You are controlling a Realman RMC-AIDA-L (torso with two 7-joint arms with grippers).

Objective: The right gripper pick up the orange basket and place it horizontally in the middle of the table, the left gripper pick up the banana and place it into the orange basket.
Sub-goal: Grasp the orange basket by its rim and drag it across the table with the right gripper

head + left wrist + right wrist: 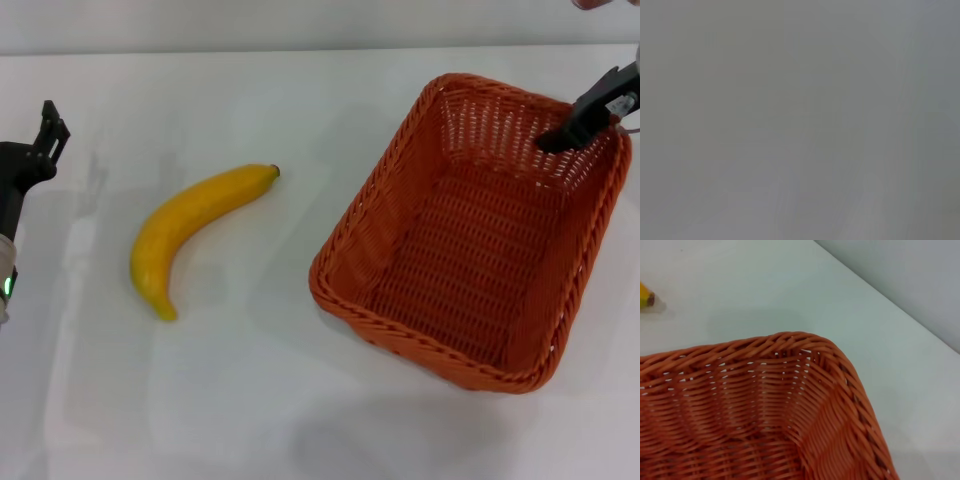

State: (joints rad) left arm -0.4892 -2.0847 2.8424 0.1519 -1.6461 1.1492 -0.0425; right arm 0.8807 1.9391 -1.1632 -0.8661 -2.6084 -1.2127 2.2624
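The orange basket (470,250) rests on the white table (250,400) at the right, angled, its long side running away from me. My right gripper (567,130) comes in from the upper right and dips just inside the basket's far right corner, by the braided rim. The right wrist view shows the far left corner of the basket (790,405) from close above, with the banana's tip (646,297) at the picture's edge. The yellow banana (190,225) lies left of the basket, dark stem pointing toward it. My left gripper (48,130) hangs at the table's far left edge, well apart from the banana.
The left wrist view holds only a blank grey surface. Bare tabletop lies between banana and basket and along the near edge. A pale wall runs behind the table's far edge (900,300).
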